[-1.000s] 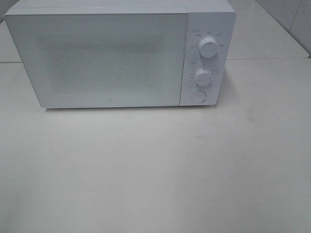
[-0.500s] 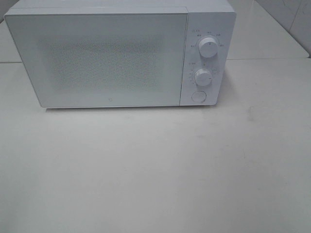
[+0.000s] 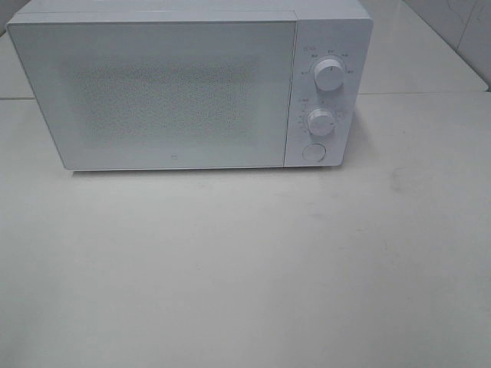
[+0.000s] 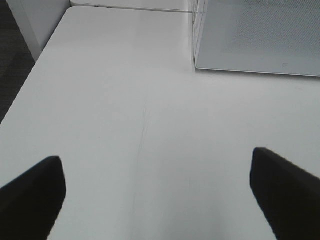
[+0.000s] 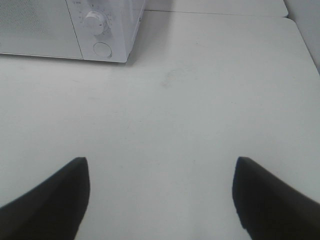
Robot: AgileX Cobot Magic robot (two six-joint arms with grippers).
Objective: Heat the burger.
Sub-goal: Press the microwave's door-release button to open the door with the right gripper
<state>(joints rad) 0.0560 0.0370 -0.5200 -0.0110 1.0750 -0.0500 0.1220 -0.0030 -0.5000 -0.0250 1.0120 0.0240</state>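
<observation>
A white microwave [image 3: 176, 92] is sitting at the far side of the pale worktop [image 3: 245, 268]. Its door [image 3: 165, 153] is closing flush against the body, and the speckled window is showing nothing of the inside. On the control panel to the right of the door, an upper dial [image 3: 329, 77] is sitting above a lower dial [image 3: 321, 122], with a round button [image 3: 313, 152] lying below both.

The burger is not showing in any view, and whether it is lying behind the closed door cannot be told.

The left jaws are standing wide open, gripping nothing and hanging over the worktop. The door-side corner of the microwave is lying well ahead of them, and a faint thin line [image 4: 142, 125] is running along the surface between. The right jaws are likewise standing wide open and holding nothing. They are hovering over the worktop with the control-panel corner of the microwave well ahead, and a faint smudge [image 5: 170, 77] is showing on the surface in between.
</observation>
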